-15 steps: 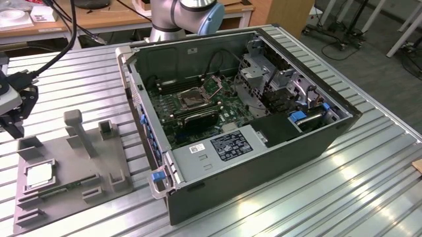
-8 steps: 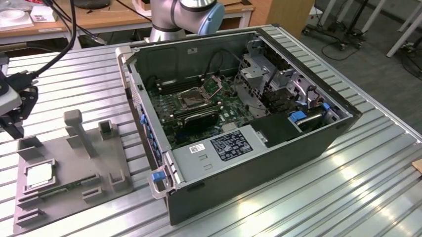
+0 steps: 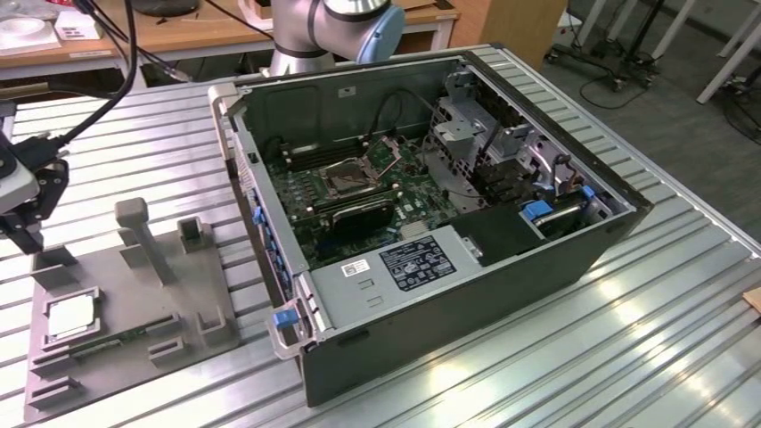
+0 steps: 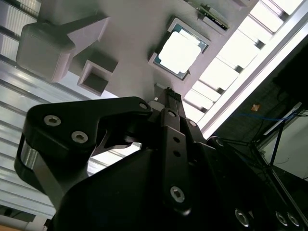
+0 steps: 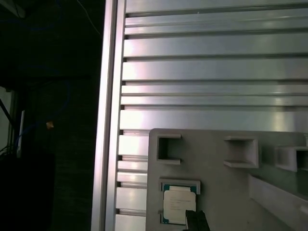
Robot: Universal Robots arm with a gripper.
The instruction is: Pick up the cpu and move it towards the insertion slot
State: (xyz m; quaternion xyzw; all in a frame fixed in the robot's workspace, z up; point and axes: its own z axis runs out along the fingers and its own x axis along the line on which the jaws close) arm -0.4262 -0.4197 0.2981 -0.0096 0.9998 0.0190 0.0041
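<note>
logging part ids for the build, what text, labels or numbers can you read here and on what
Black label on the power supply: print too small to read.
White sticker beside it: too small to read.
cpu top: faint print, blurred.
No text can be quoted.

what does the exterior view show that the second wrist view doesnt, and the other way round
The exterior view adds the open computer case, the insertion slot on its green board, and the arm behind the case. The second wrist view adds the dark floor beyond the table edge, with a blue cable. Both share the cpu lying in the grey tray and the gripper near that tray, apart from the cpu.
</note>
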